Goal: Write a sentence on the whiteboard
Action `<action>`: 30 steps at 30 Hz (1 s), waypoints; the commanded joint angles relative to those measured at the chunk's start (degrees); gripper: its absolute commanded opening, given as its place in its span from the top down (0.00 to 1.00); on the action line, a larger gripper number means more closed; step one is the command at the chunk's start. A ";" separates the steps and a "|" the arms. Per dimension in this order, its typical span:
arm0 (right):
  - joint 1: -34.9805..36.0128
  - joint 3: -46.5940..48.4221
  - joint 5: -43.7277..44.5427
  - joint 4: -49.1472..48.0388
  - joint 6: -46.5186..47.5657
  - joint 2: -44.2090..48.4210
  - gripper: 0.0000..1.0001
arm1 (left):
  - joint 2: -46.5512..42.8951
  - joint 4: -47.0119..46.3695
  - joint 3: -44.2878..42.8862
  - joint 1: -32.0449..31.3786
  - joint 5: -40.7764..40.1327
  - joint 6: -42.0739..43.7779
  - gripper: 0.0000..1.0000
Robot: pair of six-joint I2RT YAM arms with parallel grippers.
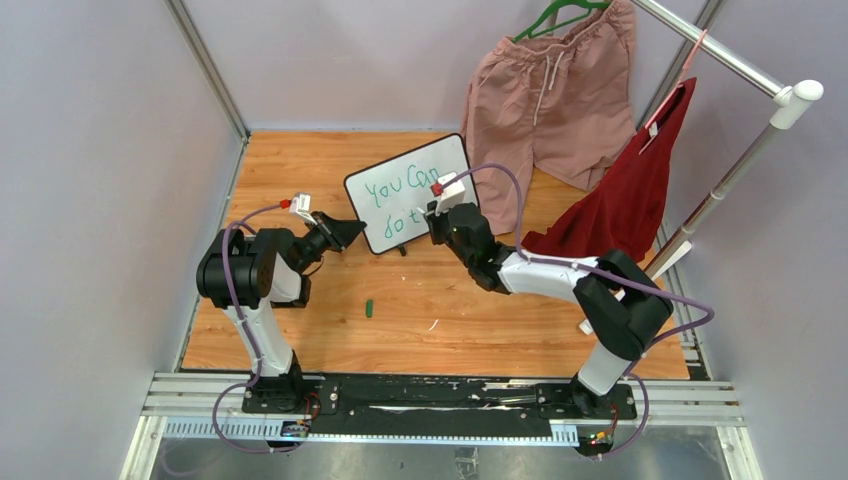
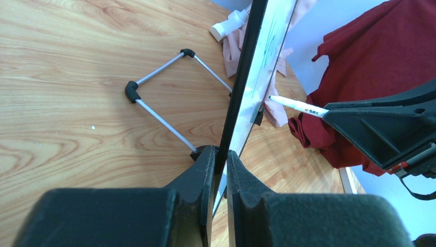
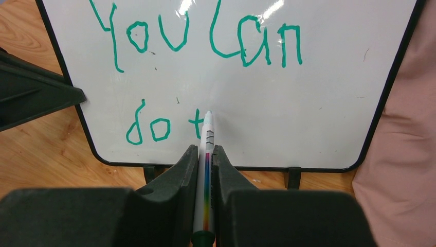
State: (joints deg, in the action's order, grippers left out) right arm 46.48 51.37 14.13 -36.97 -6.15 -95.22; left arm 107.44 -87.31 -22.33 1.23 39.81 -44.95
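Observation:
The whiteboard stands propped upright on the wooden table; it also shows face-on in the right wrist view and edge-on in the left wrist view. Green writing reads "You Can" with "do t" below. My left gripper is shut on the board's left edge, also seen from above. My right gripper is shut on a white marker with a rainbow stripe, its tip just off the board by the "t". The marker also shows in the left wrist view.
A green marker cap lies on the table in front. Pink shorts and a red shirt hang from a rack at the right, close behind the board. The board's wire stand rests behind it.

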 commanded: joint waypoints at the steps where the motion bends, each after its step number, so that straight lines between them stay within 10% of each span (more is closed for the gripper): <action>1: -0.51 3.07 0.33 -0.97 0.98 0.34 1.00 | 1.20 -1.91 0.18 -0.36 0.00 0.98 1.00; 30: -1.80 5.04 0.33 1.20 -0.47 -3.33 1.00 | 1.24 -1.90 0.17 -0.36 0.00 0.92 1.00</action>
State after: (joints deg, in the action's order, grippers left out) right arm 45.32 55.77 14.11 -35.57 -6.20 -97.78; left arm 107.44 -87.31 -22.33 1.15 39.79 -44.95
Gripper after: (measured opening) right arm 0.153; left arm 0.150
